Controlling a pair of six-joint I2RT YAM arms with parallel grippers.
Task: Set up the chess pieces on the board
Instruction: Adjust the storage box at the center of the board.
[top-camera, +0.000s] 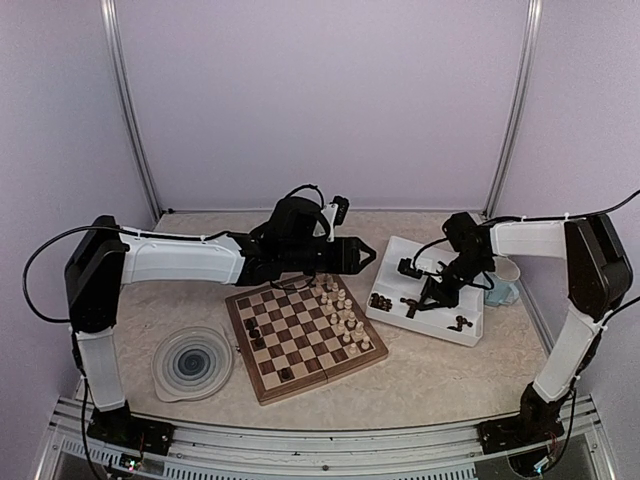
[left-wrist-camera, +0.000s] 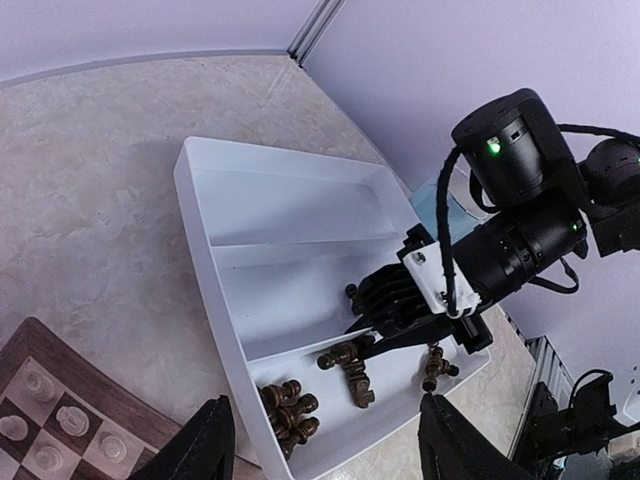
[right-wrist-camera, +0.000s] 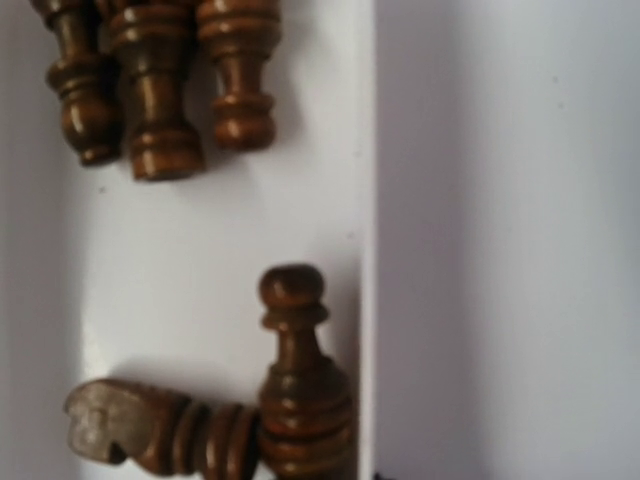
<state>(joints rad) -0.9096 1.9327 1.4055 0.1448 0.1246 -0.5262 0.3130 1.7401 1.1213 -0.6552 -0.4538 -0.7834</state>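
Three dark pieces (right-wrist-camera: 150, 90) lie side by side at the top of the right wrist view. Their long axes run up and down the picture, with rounded heads toward its bottom and bases cut off by its top edge. Below them a dark pawn (right-wrist-camera: 295, 370) points the opposite way, head up the picture, close against the dividing wall of the white tray (left-wrist-camera: 205, 270). A carved dark piece (right-wrist-camera: 150, 435) lies crosswise, long axis left to right, one end touching the pawn's lower body.

All of these lie in the tray's near compartment, where a small heap (left-wrist-camera: 285, 410) also sits in the corner toward the board (top-camera: 262, 385). The right gripper (left-wrist-camera: 375, 335) reaches down into this compartment among the loose pieces. Whether its jaws clasp one of them cannot be told.

The board sits askew on the table (top-camera: 440, 385), just left of the tray. Cream pieces (top-camera: 342, 310) stand upright in a cluster along its right side, and a few dark ones (top-camera: 252, 328) stand on its left squares. The left gripper (left-wrist-camera: 325, 445) hovers over the board's far edge, jaws apart and grasping nothing. A round blue-swirl plate (top-camera: 192, 362) lies just left of the board.
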